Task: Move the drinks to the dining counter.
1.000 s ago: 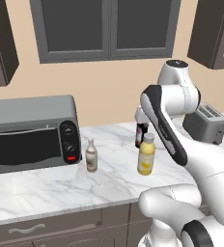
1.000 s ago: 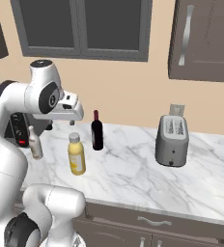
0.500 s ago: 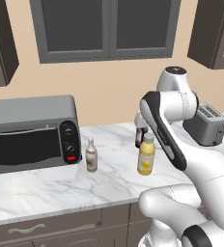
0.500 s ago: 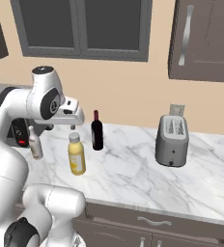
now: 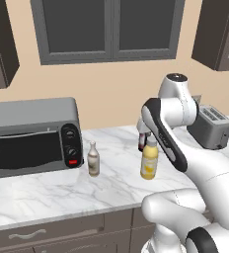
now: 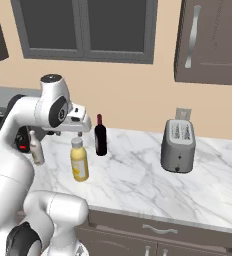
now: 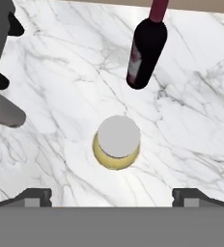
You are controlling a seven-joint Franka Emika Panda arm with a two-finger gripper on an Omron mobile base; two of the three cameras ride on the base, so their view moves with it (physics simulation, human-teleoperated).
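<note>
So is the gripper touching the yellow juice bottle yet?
Apart. In the hand view the gripper has its jaws spread wide at the bottom edge, and the yellow juice bottle sits centred between and beyond them with bare marble around it.

We see a yellow juice bottle (image 7: 116, 149) with a pale grey cap, a dark red-brown bottle (image 7: 145, 52), a beige-grey bottle (image 5: 93, 159) capped white, and a white bench (image 6: 138, 182) veined in grey beneath them.
</note>
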